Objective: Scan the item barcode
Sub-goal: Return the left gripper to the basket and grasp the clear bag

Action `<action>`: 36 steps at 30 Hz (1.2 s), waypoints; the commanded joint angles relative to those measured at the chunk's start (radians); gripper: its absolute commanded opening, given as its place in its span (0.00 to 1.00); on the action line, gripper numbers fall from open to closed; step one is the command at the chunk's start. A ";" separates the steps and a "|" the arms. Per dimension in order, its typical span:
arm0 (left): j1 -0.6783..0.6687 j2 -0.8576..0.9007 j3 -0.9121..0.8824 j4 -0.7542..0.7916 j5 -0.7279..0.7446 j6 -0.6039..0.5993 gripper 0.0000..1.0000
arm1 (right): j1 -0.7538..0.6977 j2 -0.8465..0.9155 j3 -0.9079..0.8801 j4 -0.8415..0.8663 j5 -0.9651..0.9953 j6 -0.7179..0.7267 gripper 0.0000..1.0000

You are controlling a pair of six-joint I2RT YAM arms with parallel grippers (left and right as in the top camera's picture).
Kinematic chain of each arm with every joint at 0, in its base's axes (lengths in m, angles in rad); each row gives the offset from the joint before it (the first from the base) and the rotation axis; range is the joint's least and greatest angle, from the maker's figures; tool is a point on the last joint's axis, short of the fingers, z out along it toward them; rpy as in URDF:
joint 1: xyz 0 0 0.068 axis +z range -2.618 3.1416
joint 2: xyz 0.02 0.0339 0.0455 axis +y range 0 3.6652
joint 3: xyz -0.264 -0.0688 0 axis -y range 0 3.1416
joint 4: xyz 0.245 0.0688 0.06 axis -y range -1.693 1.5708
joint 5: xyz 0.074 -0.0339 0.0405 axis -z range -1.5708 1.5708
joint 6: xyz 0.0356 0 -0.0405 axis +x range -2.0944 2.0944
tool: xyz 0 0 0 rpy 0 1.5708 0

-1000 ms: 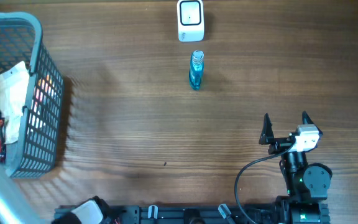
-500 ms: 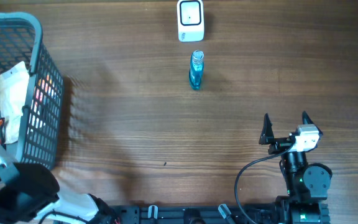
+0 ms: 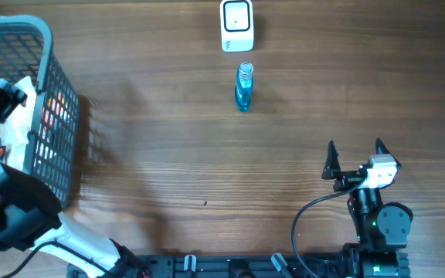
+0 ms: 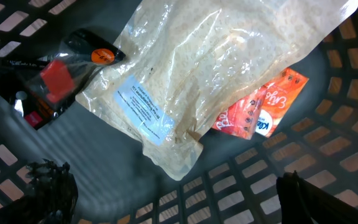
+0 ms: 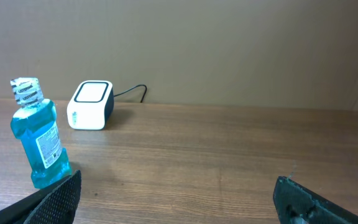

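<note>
Clear plastic, the bag of spotted cloth lies topmost in the basket (image 3: 14,25), white label (image 4: 143,107) up. The left gripper (image 4: 173,194) hangs above it, jaws apart. It would do best to pinch a loose bag edge, clear of the mesh. The right gripper (image 3: 355,153) sits spread, far from the scanner (image 3: 236,25).

Table (image 3: 168,154): wood, visible grain, low sheen.
Basket (image 4: 241,186): grey plastic lattice, smooth, matt.
Pouch (image 4: 210,74): clear plastic film, crinkled, glossy; pale blue label (image 4: 143,109) looks like paper, matt.
Orange packet (image 4: 263,109): printed foil or film, shiny.
Black packet (image 4: 61,68): dark glossy film.
Bottle (image 5: 39,140): clear plastic, glossy, ribbed cap, paper-like label.
Scanner (image 5: 91,104): white plastic, smooth, slightly satin.
</note>
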State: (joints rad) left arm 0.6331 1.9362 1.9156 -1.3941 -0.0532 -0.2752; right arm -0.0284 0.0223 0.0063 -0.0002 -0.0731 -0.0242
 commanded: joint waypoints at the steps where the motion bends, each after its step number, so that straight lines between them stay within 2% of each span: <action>1: 0.000 0.019 -0.071 0.030 -0.009 0.029 1.00 | 0.005 -0.003 -0.001 0.002 0.013 0.005 1.00; 21: 0.000 0.028 -0.399 0.399 -0.037 0.042 1.00 | 0.005 -0.003 -0.001 0.002 0.013 0.005 1.00; 24: 0.000 0.028 -0.433 0.432 -0.037 0.063 0.97 | 0.005 -0.003 -0.001 0.002 0.013 0.005 1.00; 29: 0.000 0.028 -0.479 0.467 -0.037 0.063 0.80 | 0.005 -0.003 -0.001 0.002 0.013 0.005 1.00; 36: 0.000 0.028 -0.485 0.471 -0.037 0.063 0.35 | 0.005 -0.003 -0.001 0.002 0.013 0.005 1.00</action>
State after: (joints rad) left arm 0.6331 1.9541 1.4593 -0.9188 -0.0841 -0.2195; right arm -0.0284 0.0223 0.0063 -0.0002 -0.0731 -0.0242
